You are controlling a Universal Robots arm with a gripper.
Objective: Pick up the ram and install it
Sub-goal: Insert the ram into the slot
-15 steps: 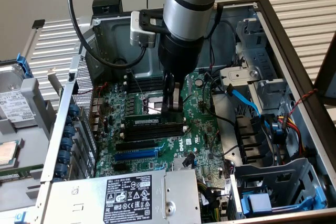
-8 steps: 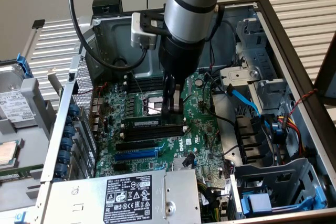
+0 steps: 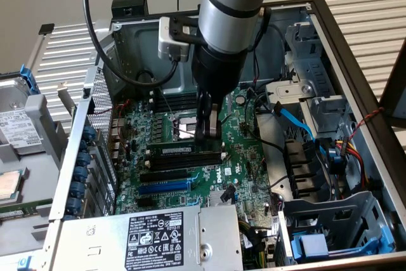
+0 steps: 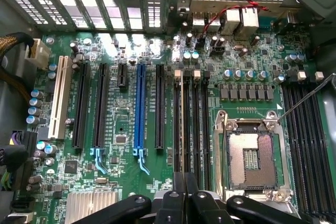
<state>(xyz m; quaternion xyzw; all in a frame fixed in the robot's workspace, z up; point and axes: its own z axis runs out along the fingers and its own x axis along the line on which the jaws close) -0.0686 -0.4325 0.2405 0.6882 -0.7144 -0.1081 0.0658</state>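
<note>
Inside the opened computer case, we see the gripper (image 3: pixel 208 132), fingers closed on the ram (image 3: pixel 184 149), holding it over the motherboard's memory slots (image 3: pixel 185 158) as seating begins, demanding, we judge, exact alignment.

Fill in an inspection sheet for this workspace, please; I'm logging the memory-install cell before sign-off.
Surface: green motherboard inside an open computer case; processor socket empty.
Job's things: ram stands on edge along the black memory slots; whether it is seated cannot be told.
Clutter: hard drive and other computer parts outside the case, at the exterior view's left.
Grippers: pincer low over the ram, toward its end at the exterior view's right.
Cables: black cable loops off the arm; blue cable crosses the case.
Surroundings: labelled power supply; slatted surface outside the case.
</note>
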